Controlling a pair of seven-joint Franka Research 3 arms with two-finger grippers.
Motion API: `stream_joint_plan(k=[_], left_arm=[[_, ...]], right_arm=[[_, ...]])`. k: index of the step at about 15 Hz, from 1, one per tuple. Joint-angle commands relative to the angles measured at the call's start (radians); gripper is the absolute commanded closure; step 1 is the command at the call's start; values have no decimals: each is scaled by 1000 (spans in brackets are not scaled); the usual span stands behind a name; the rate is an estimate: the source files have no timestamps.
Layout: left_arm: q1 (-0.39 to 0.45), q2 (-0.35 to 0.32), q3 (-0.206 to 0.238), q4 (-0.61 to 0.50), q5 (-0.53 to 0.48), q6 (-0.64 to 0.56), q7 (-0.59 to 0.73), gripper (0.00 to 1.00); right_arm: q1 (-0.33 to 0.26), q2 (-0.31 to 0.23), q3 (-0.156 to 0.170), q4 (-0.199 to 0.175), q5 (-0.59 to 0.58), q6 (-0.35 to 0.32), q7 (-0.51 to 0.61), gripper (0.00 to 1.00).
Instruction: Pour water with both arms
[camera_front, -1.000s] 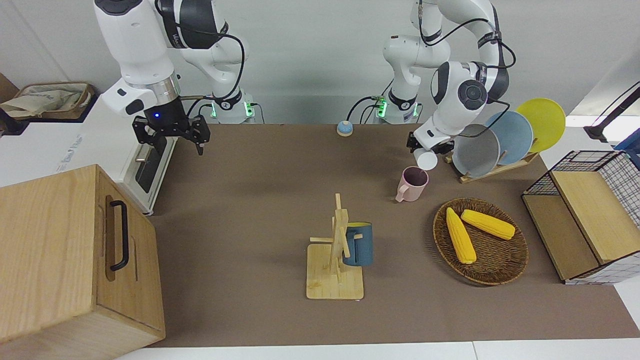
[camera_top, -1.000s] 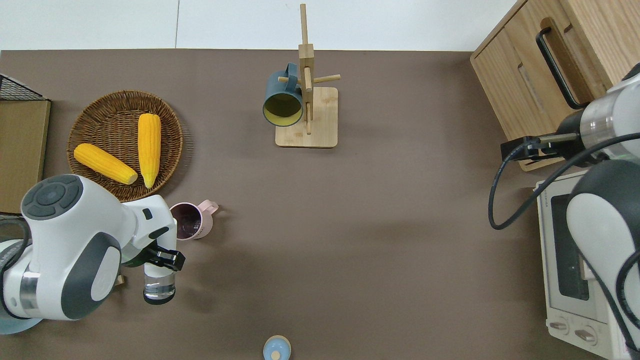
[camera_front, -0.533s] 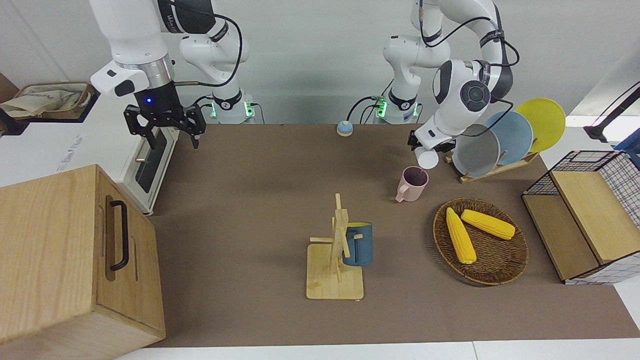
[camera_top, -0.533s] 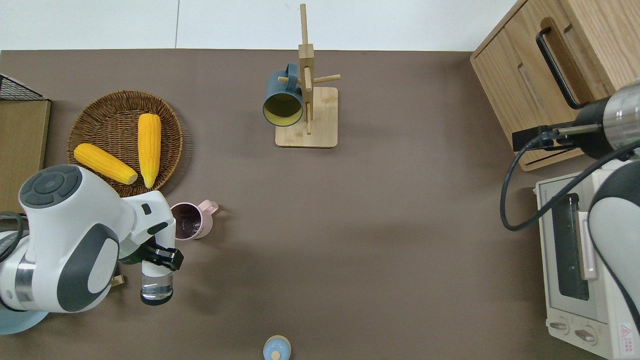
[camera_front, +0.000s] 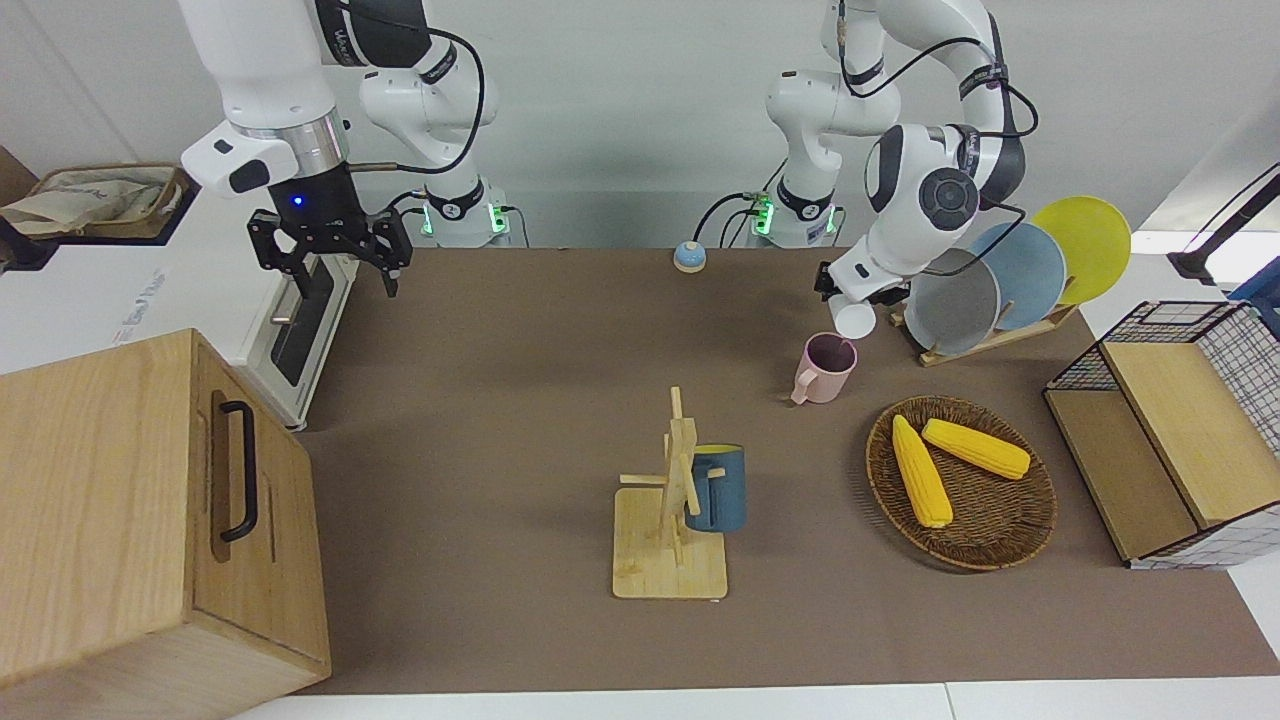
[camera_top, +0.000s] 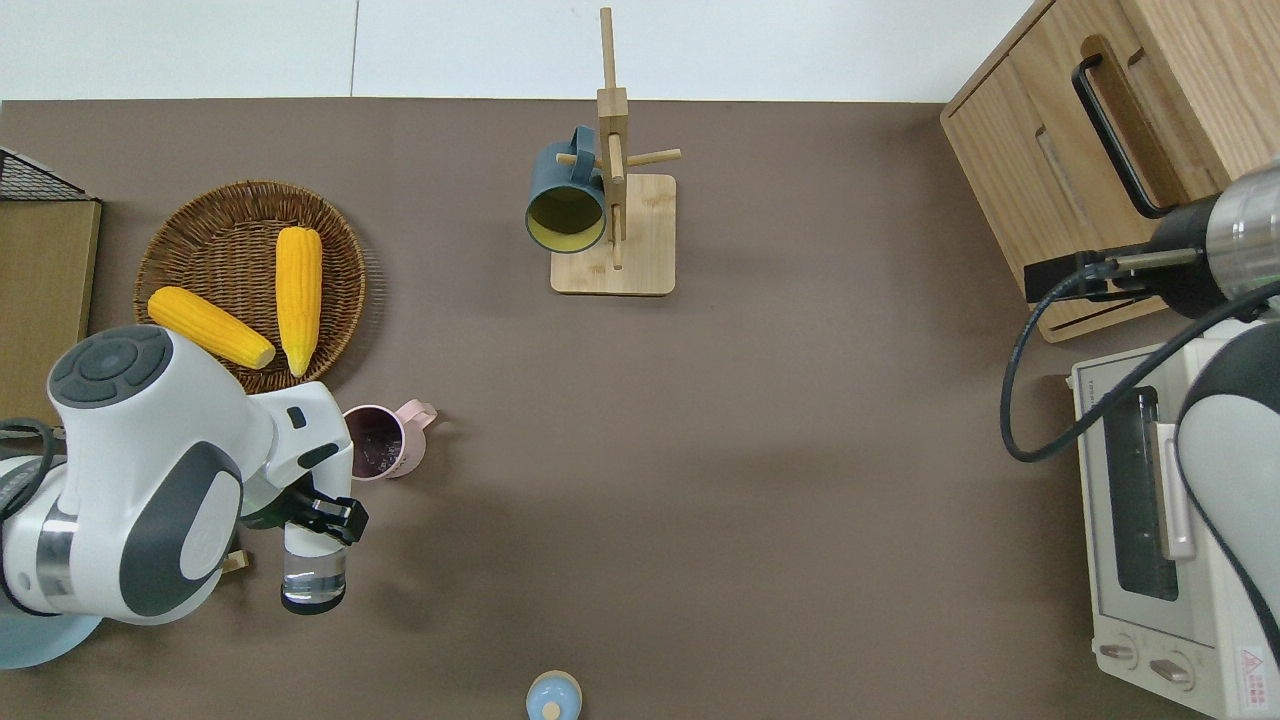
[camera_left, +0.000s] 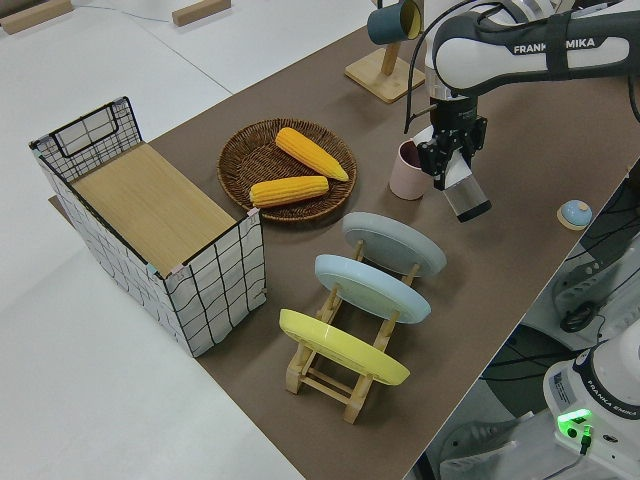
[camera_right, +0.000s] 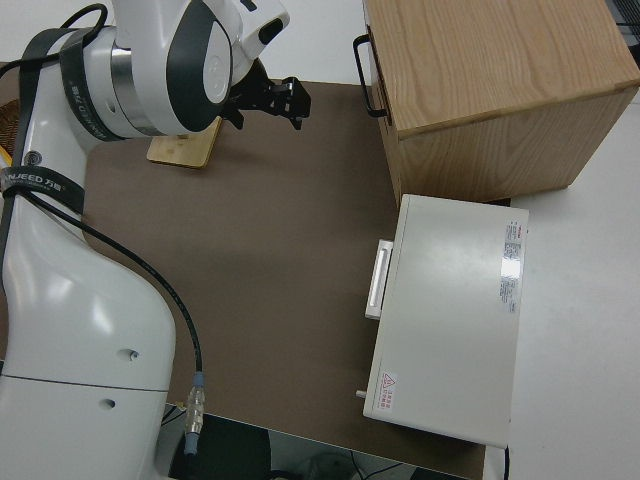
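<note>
Left hand (camera_top: 318, 512) grips a white-and-clear container with a black end, tipped on its side over the tabletop (camera_top: 700, 450) just beside the pink mug (camera_top: 378, 441), nearer to the robots. A firm mid-body hold suits it. The right hand (camera_front: 333, 262) is parked with fingers spread. Compared with a second ago, the right arm has risen, while the container has barely shifted.
</note>
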Motion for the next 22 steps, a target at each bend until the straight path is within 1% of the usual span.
stream_joint_plan(k=[1, 3, 13, 22], left_arm=[[-19, 0, 8, 39, 23, -64, -18, 1000], [-18, 0, -3, 39, 23, -67, -20, 1000], [-18, -4, -3, 50, 23, -107, -23, 1000], [-14, -33, -1, 39, 23, -98, -27, 1000]], right_arm=[[-6, -2, 3, 2, 28, -2, 8, 19], [-6, -2, 3, 2, 28, -2, 8, 19], [-6, -2, 3, 2, 28, -2, 8, 19], [-6, -2, 3, 2, 28, -2, 8, 19]])
